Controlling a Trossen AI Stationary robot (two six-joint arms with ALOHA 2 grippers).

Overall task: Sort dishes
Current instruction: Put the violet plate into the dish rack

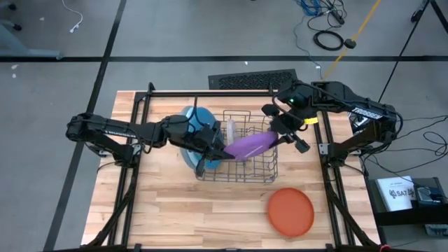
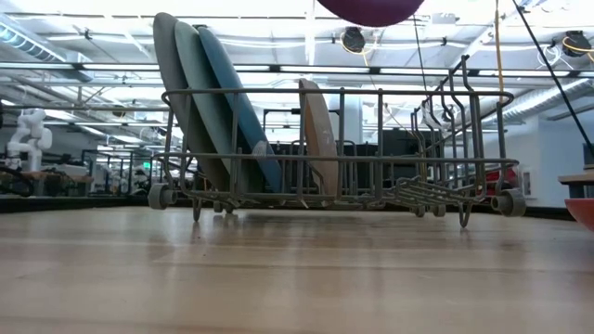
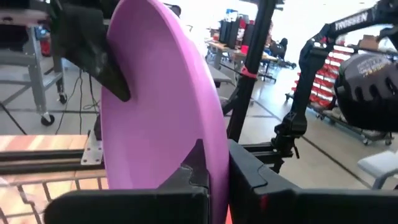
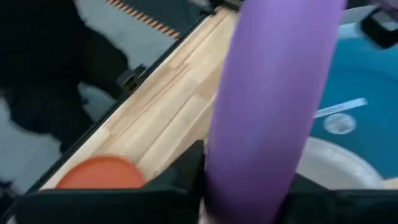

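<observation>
While three large plates (image 2: 209, 102) and a beige one (image 2: 318, 134) stand in the rack (image 2: 371, 162), both claws (image 1: 222, 152) (image 1: 278, 134) pinch the purple plate (image 1: 250, 145).

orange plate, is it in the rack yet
No, the orange plate lies flat on the table, in front of the rack and apart from it.

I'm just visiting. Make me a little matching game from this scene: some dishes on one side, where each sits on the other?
Things:
1. purple plate
2. orange-red plate
3. beige plate
4. darker blue plate

Places:
A. lying flat on the table, outside the rack
B. upright mid-rack, alone
C. held above the rack
D. leaning with two other large plates at the rack's end

Pairs: 1-C, 2-A, 3-B, 4-D
</observation>
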